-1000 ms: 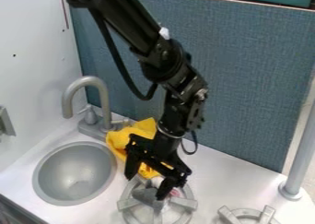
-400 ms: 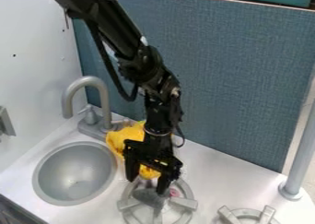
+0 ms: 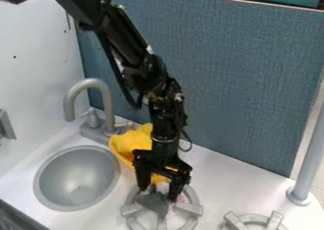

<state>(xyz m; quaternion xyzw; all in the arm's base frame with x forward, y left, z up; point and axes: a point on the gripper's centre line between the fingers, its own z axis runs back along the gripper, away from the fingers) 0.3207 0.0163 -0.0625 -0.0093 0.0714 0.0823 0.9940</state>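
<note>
Grey object (image 3: 154, 202) is seen lying on the nearer-to-sink burner (image 3: 195, 196), toward 11 o'clock of its centre, with a small pinkish patch visible toward 1 o'clock. Directly above it the black gripper (image 3: 158, 192) is held pointing down, its jaws spread apart on either side of the object's upper part, though whether it is touched by them cannot be told. From that burner, a yellow cloth (image 3: 130, 143) is placed at 11 o'clock, the round sink (image 3: 41, 181) at 10 and another burner (image 3: 274, 220) at 3.
</note>
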